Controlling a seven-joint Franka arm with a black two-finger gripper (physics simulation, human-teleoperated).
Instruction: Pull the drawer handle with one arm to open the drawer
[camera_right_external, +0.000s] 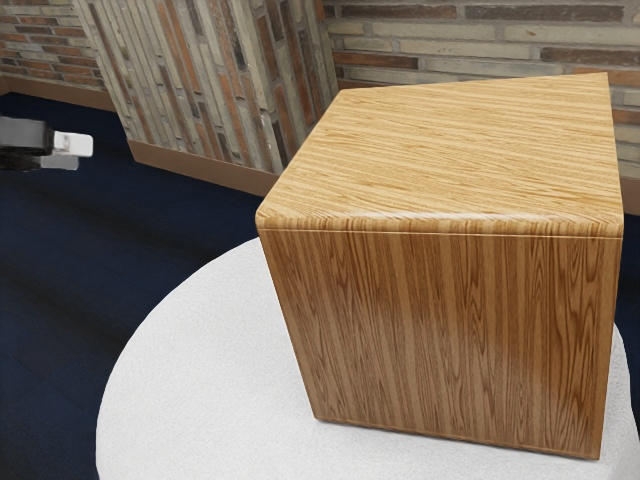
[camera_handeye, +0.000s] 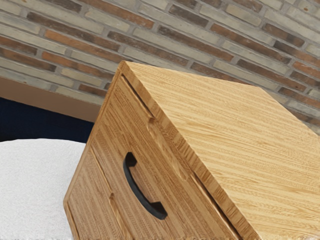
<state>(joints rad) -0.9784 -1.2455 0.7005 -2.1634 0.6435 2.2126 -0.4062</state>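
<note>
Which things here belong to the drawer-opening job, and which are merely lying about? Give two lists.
For the job:
black handle
drawer
wooden cabinet
robot arm

Merely there:
white table
brick wall
dark floor

- A round table (camera_right_external: 190, 400) with a white, slightly rough top; its curved edge faces the exterior view's left.
- A dark blue floor (camera_right_external: 100, 250) lies around the table and reaches the walls.
- A brick wall (camera_right_external: 200, 70) stands behind, with bricks in grey, beige and red-brown; in the exterior view two wall faces meet at a corner.
- A brown baseboard (camera_right_external: 200, 165) runs along the foot of the wall, just above the floor.
</note>
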